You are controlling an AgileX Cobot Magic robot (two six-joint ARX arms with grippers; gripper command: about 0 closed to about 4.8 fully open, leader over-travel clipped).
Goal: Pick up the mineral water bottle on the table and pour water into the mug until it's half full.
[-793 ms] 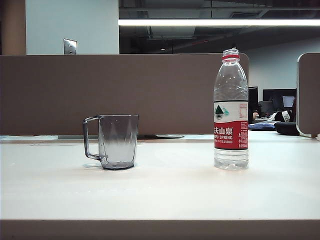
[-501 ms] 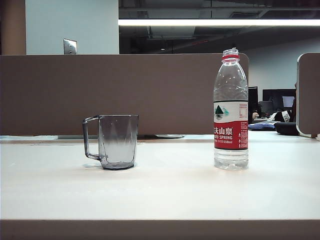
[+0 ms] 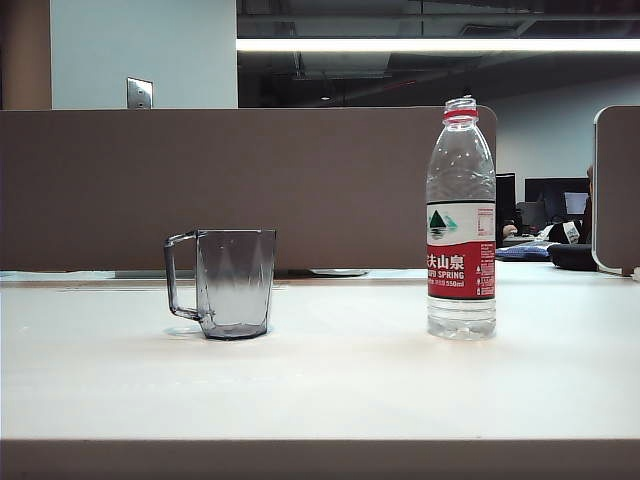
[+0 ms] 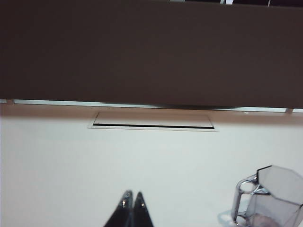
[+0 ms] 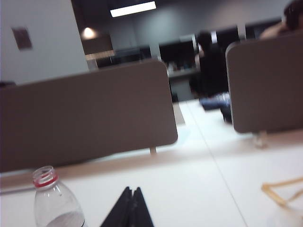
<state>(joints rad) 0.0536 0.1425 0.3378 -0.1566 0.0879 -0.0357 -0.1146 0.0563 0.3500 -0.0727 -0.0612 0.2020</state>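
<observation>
The bottle (image 3: pixel 461 220) stands upright and uncapped on the off-white table (image 3: pixel 340 385), well to the right of the mug (image 3: pixel 224 283), in front of a brown partition (image 3: pixel 250 185). The left gripper (image 4: pixel 132 201) sits pressed together beside the mug; the right gripper (image 5: pixel 131 197), likewise together, sits beside the bottle. A ceiling light (image 3: pixel 440 45) glows behind.

The mineral water bottle (image 3: pixel 461 220) is carrying the only readable text: its red-and-white label (image 3: pixel 461 251) is showing large white Chinese characters ending in 山泉, with "SPRING" in white Latin capitals just beneath them. Under that, a smaller line is reading 550ml, and a green mountain logo is sitting on the white band above; the fine print at the label's side is staying too small to read.
</observation>
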